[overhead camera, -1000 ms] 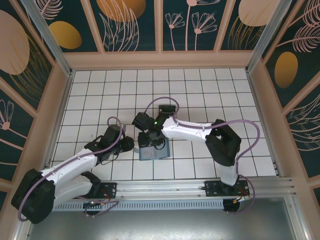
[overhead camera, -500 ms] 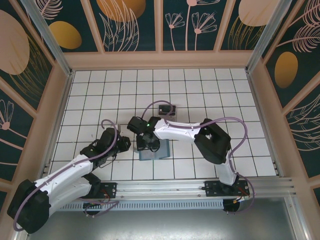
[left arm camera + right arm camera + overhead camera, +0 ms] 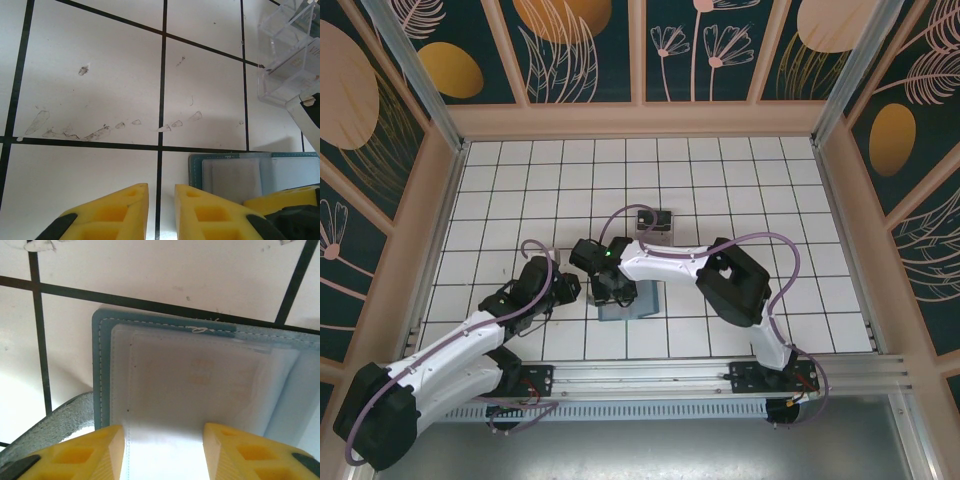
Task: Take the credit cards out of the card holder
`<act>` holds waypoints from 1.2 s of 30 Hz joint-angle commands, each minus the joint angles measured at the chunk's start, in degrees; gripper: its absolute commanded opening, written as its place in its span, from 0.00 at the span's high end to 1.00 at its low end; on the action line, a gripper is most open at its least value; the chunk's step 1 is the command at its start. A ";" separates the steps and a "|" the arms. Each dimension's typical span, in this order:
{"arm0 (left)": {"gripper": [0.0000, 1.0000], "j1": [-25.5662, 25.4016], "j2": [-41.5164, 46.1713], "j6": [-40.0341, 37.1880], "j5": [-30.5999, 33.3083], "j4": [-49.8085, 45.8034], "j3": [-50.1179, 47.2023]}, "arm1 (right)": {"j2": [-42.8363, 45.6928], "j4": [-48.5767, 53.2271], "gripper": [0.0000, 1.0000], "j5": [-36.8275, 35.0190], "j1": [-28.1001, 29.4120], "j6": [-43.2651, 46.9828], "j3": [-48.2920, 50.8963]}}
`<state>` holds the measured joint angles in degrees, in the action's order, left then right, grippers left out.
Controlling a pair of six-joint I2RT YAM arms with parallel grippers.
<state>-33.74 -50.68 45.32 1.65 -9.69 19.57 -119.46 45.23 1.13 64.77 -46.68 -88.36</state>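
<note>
White tiled counter. My right pincer is over the pale card holder, likely flexible and slick, so pinch its edges; grip uncertain; left pincer narrow, empty.

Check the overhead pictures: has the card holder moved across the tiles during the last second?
No. The card holder lies against the same black grid lines as before, with the same tile rows between it and the clear tray.

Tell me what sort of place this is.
Likely a robot test cell: white gridded tabletop, floral painted wall panels, left arm and right arm bolted to a metal rail.
</note>
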 commanded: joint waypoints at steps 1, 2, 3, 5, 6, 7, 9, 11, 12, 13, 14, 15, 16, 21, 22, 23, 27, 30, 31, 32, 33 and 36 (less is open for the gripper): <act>0.77 0.20 0.74 0.57 0.57 -1.12 -0.50 | -2.27 3.19 0.57 -2.93 0.54 -0.57 -0.15; 0.78 0.17 0.76 0.56 0.55 -1.12 -0.39 | -2.20 3.19 0.60 -3.01 0.54 -0.59 -0.08; 0.78 0.18 0.70 0.54 0.46 -1.12 -0.46 | -2.10 3.13 0.61 -3.06 0.64 -0.50 0.01; 0.77 0.23 0.67 0.44 0.33 -1.16 -0.17 | -1.79 2.85 0.67 -3.06 0.55 -0.44 0.07; 0.78 0.16 0.65 0.39 0.16 -1.08 -0.07 | -1.68 2.76 0.70 -3.09 0.54 -0.48 0.19; 0.78 0.21 0.69 0.33 0.02 -1.03 0.02 | -1.58 2.67 0.73 -3.19 0.59 -0.37 0.20; 0.78 0.16 0.67 0.13 -0.22 -1.03 0.28 | -1.44 2.62 0.81 -3.26 0.54 -0.33 0.11; 0.78 0.17 0.58 0.08 -0.55 -1.03 0.61 | -1.34 2.57 0.88 -3.25 0.54 -0.24 0.03; 0.78 0.21 0.47 -0.05 -0.72 -0.95 0.60 | -1.28 2.42 0.91 -3.24 0.58 -0.21 0.03; 0.78 0.23 0.51 -0.05 -0.91 -0.94 0.73 | -1.11 2.34 0.92 -3.27 0.53 -0.26 -0.11; 0.78 0.19 0.49 -0.13 -1.02 -0.94 0.73 | -1.00 2.38 0.91 -3.24 0.53 -0.21 -0.19; 0.78 0.17 0.51 -0.08 -1.03 -0.94 0.82 | -0.78 2.47 0.89 -3.25 0.61 -0.20 -0.31; 0.78 0.22 0.50 -0.06 -1.03 -1.03 0.86 | -0.47 2.62 0.85 -3.25 0.62 -0.32 -0.54; 0.78 0.20 0.49 -0.07 -1.00 -0.90 1.08 | 0.61 4.86 0.70 -4.41 0.88 -0.29 -2.19; 0.78 0.17 0.39 -0.01 -1.02 -0.80 1.13 | 0.78 5.16 0.68 -4.60 0.97 -0.23 -2.55; 0.78 0.16 0.32 -0.05 -1.03 -0.77 1.16 | 0.77 5.38 0.66 -4.64 1.12 -0.15 -2.89; 0.78 0.17 -0.04 -0.22 -1.12 -0.68 1.35 | 0.30 5.32 0.59 -3.97 1.38 -0.01 -3.99; 0.78 0.18 -0.04 -0.28 -1.13 -0.68 1.35 | -0.75 5.46 0.51 -3.51 1.50 0.39 -4.84; 0.78 0.16 -0.06 -0.31 -1.12 -0.68 1.35 | -1.16 5.40 0.50 -3.37 1.51 0.61 -4.98; 0.78 0.22 -0.04 -0.32 -1.12 -0.68 1.35 | -1.60 5.39 0.48 -3.33 1.50 0.63 -5.03; 0.78 0.16 -0.04 -0.32 -1.10 -0.68 1.35 | -1.97 5.31 0.47 -3.25 1.50 0.79 -4.90; 0.78 0.21 -0.06 -0.38 -1.17 -0.77 1.43 | -2.96 4.98 0.46 -3.01 1.51 0.97 -4.30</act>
<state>-33.74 -50.61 45.28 0.54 -9.69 19.59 -120.44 48.49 -1.41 65.80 -45.74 -92.12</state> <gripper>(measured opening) 0.221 0.540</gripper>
